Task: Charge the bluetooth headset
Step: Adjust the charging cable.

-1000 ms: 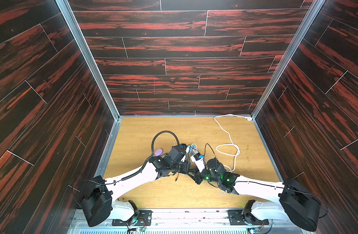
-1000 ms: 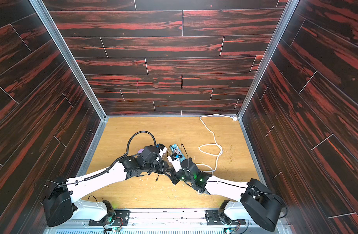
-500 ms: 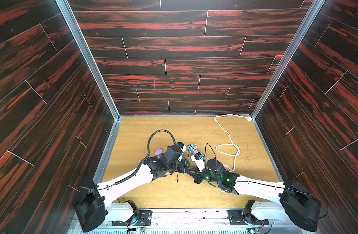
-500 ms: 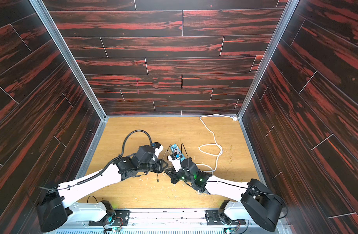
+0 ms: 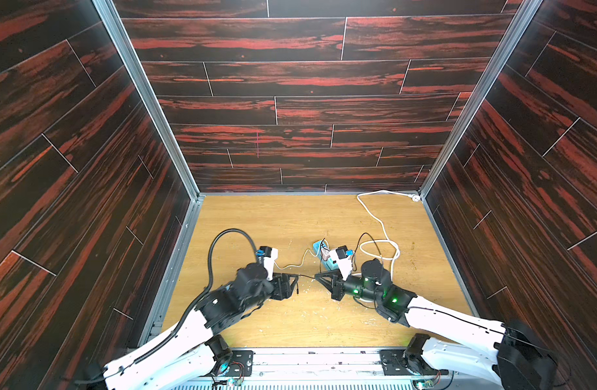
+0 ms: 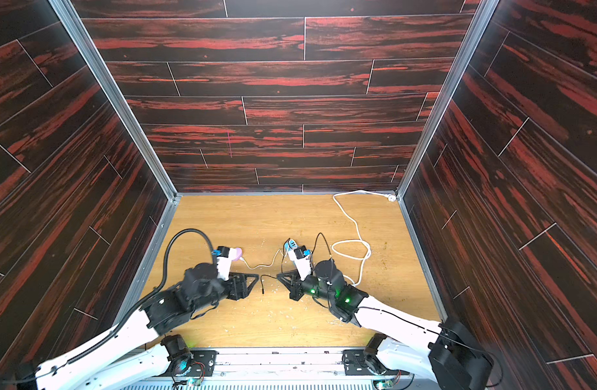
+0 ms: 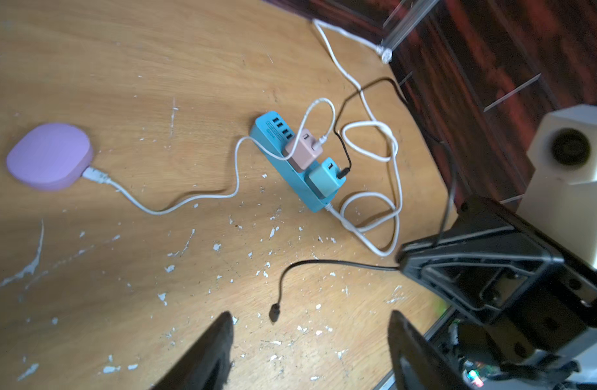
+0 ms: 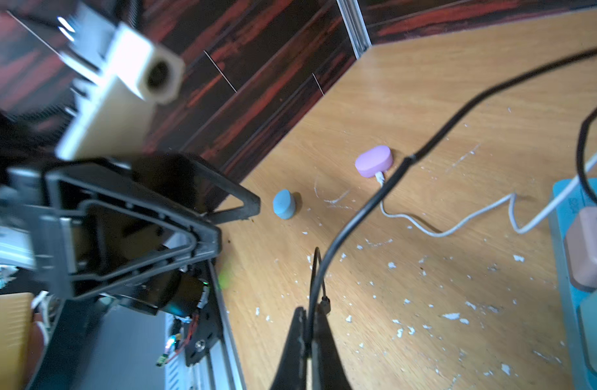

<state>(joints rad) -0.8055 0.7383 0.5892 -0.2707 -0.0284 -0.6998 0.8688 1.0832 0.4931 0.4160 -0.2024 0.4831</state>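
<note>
Left tool [image 7: 308,324]: jaws apart, nothing held. A second ago it was closed and close to the right tool at mid-counter. It has since been opened and drawn back toward the left edge.

Right tool [image 8: 308,314]: clamped on the black cable [image 8: 357,216] a short way behind its plug [image 7: 274,312]. The plug has been let go by the left tool and now hangs free in front of its open jaws, well above the counter [image 5: 273,219].

Reading: a release or regrip was probably intended, with the cable left to the right tool alone. The plug is seated in nothing, so charging is judged not yet begun.

Outward: the power strip [image 7: 292,179] lies near mid-counter. The black cable is fed from the teal adapter [image 7: 324,177] on it. A white cable [image 7: 189,199] is run from the pink adapter [image 7: 303,152] to a lilac case [image 7: 48,155], which lies between the strip and the left edge and is already plugged in.

Task's thing: a small blue-grey piece [image 8: 284,204] lies close to the left edge, just off the left tool's tip. It is taken to be the headset, though this cannot be confirmed.

Views:
- The blue-grey piece is shown by the right wrist view only. In both top views it is hidden by the left arm.
- The adapter wiring is made out only in the left wrist view.
- In a top view only a sliver of the lilac case [image 6: 238,252] is seen beside the left wrist camera.
</note>
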